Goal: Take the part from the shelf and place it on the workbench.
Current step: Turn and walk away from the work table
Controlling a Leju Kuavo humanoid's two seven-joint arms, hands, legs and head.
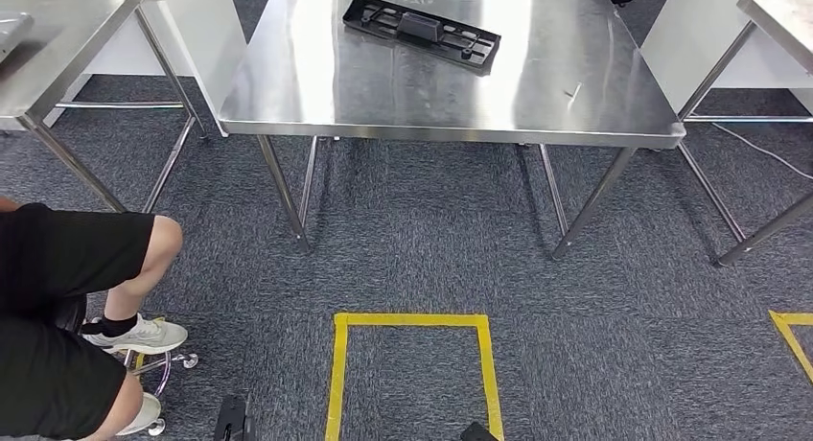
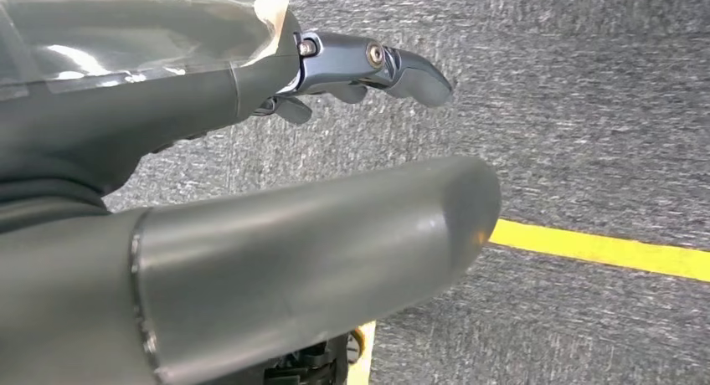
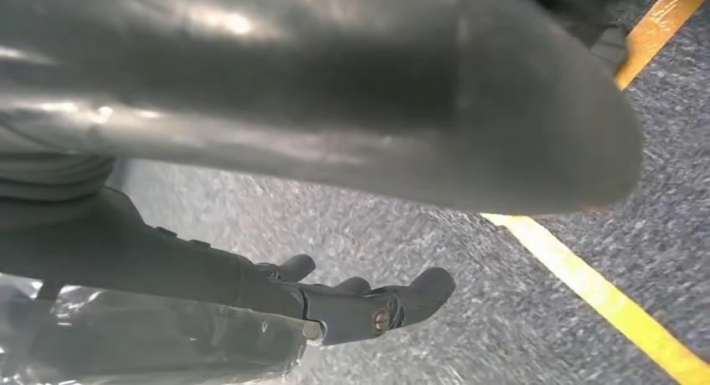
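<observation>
A long black plastic part (image 1: 421, 31) lies flat on the steel workbench (image 1: 575, 96) ahead, toward its far side. My left hand (image 2: 293, 184) hangs over the grey carpet; its thick thumb and dark fingers (image 2: 393, 67) stand apart and hold nothing. Over the carpet too hangs my right hand (image 3: 352, 192), its dark fingers (image 3: 393, 305) stretched out away from the thumb, with nothing in it.
A person in black shorts and white shoes (image 1: 86, 316) sits on a stool at the near left. Yellow tape (image 1: 412, 321) marks a square on the carpet before me. More steel tables stand at far left (image 1: 58, 67) and far right (image 1: 781, 19).
</observation>
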